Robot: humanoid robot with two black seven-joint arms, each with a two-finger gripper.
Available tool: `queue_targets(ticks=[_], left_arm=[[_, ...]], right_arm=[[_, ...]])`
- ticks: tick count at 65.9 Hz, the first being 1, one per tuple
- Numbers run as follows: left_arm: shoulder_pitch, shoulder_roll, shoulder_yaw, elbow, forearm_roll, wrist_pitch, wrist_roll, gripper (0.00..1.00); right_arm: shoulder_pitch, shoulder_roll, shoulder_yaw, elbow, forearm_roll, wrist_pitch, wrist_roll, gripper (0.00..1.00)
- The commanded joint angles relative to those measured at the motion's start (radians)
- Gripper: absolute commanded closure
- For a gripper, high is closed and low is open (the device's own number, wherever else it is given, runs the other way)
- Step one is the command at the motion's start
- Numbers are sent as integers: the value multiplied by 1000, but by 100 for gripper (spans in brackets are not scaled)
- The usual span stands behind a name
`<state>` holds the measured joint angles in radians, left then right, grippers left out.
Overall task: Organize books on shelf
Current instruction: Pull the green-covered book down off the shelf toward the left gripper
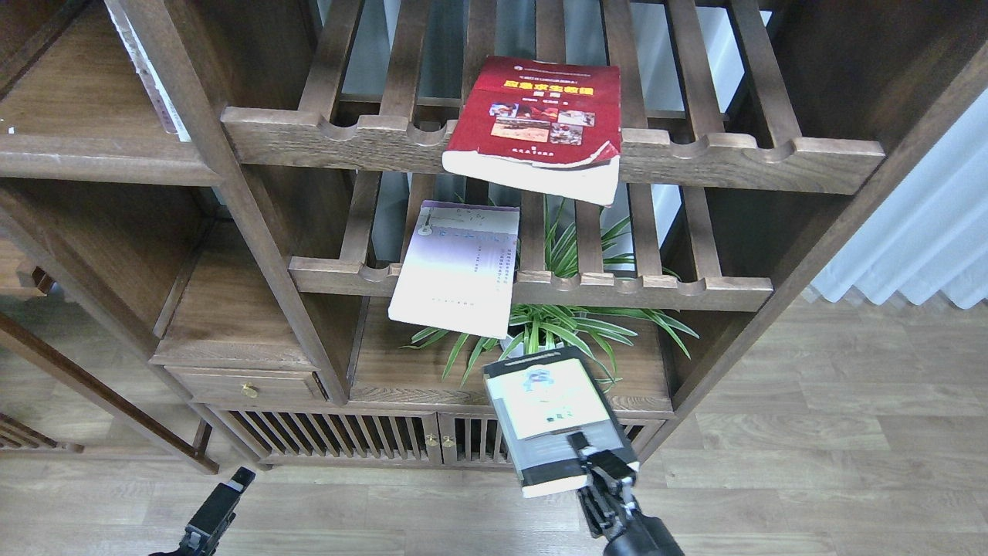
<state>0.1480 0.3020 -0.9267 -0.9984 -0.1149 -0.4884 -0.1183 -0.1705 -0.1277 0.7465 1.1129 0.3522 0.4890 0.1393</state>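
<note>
Two fingers of the right gripper [593, 455] are clamped on the near end of the green-and-grey book [552, 409], one dark finger lying on top of its cover; the other finger is hidden. That paperback is held flat, cover up and tilted slightly, its far edge reaching over the front of the lowest solid board [386, 371] of the dark wooden bookcase, just in front of a spider plant [563, 324] that stands on that board. Above it, the pale lavender-white book [459, 266] lies on the lower slatted rack [695, 289], its near half hanging out past the scalloped front rail. Higher up, the thick red book [536, 123], with yellow title and small photos on its cover, rests on the upper slatted rack [772, 154], also jutting over the rail with its pages showing at the front edge. The left gripper [224, 502] hangs low near the floor at the bottom left, well apart from every book; it is seen end-on and dark, so I cannot tell whether its fingers are apart or together. A thin white-spined book [150, 73] leans in the top-left compartment.
</note>
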Motion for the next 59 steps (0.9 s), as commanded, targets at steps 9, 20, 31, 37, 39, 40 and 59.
queue_targets(ticks=[9,20,31,37,39,40,59], left_arm=[[-24,5,26,-2,-3,0,23,0],[-22,0,26,-6,-25,0,89,0],[-19,-11,40,-14,-43,0,92,0],[-21,-37,42,-16,-49,0,88,0],[-21,-52,42,-16,-57,0,88,0],[-21,-55,42,-16,-60,0,88,0],[-19,-152,43,-42,-89,0,82,0]], right_arm=[[62,-36,-128,-36,-9,0,-1,96],[108,-23,-213,-74,-9,0,-1,97],[180,29,-286,-79,-9,0,-17,97],[193,43,-297,-79,-9,0,-20,97],[197,51,-300,-79,-9,0,-21,97],[198,51,-302,-79,-9,0,-21,97],[186,60,-308,-79,-9,0,-38,97]])
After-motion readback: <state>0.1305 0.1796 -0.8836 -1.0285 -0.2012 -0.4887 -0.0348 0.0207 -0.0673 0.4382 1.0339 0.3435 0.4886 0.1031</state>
